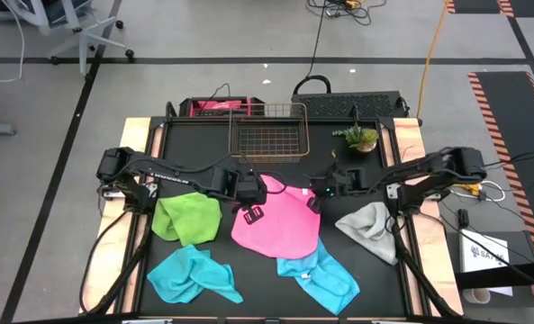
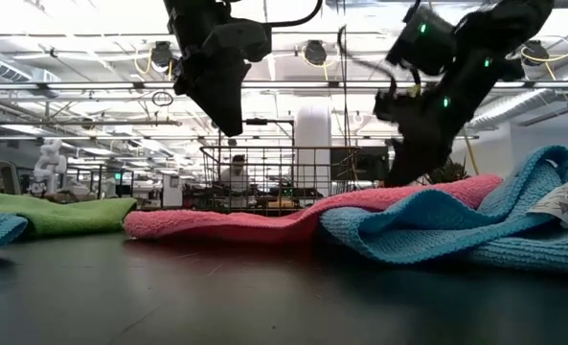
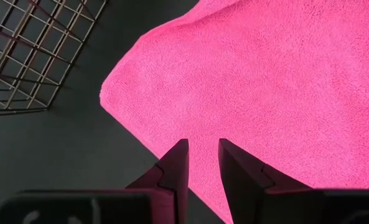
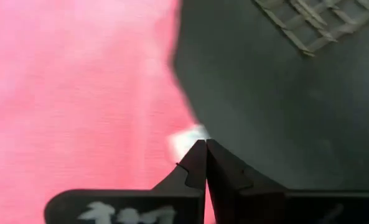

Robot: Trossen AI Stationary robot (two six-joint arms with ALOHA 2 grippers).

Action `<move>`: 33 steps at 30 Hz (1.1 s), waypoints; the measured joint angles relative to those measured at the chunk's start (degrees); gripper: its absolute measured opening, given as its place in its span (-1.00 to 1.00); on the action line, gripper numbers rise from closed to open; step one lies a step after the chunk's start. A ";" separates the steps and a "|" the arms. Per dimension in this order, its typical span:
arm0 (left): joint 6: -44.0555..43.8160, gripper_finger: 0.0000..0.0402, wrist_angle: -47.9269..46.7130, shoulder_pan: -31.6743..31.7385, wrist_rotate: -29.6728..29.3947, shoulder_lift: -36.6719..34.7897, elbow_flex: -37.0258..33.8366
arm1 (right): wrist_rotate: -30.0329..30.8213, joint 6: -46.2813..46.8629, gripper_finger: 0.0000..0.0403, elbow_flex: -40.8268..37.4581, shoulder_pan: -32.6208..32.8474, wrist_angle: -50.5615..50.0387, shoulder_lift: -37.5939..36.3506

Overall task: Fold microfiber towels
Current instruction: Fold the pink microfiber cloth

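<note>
The pink towel (image 1: 277,223) lies spread at the table's middle, its near edge over a turquoise towel (image 1: 319,275). My left gripper (image 1: 251,213) hovers above its left part, fingers a little apart and empty (image 3: 201,148); in the low view (image 2: 230,123) it hangs well clear of the cloth. My right gripper (image 1: 313,200) is shut at the towel's far right edge (image 4: 204,144), low at the cloth (image 2: 400,177). The lime green towel (image 1: 189,217), a second turquoise towel (image 1: 193,274) and the light grey towel (image 1: 371,227) lie around it. My right gripper is shut at the pink towel's far right edge, beside a white label (image 4: 187,139). The fingers come from above, slanting down. The shut fingertips hide the place of contact, so how many layers they hold does not show. The rest of the towel lies on the table.
The copper wire basket (image 1: 268,131) stands at the far middle, just beyond both grippers. A small potted plant (image 1: 359,137) stands to its right. The towels lie across the table's middle and near half; the dark tabletop (image 1: 203,148) shows bare to the basket's left.
</note>
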 joint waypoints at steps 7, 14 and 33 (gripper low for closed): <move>0.01 -0.55 0.06 0.00 0.01 0.00 0.00 | -7.56 -0.34 -1.00 0.02 0.14 -4.34 -6.14; -0.41 -0.55 0.20 0.27 -0.41 0.00 0.00 | -6.41 2.46 -1.00 -1.68 0.14 -2.53 -3.62; -2.49 -0.55 0.27 0.26 -0.46 0.00 0.00 | 7.59 -2.67 -1.00 -7.48 -2.29 4.13 0.70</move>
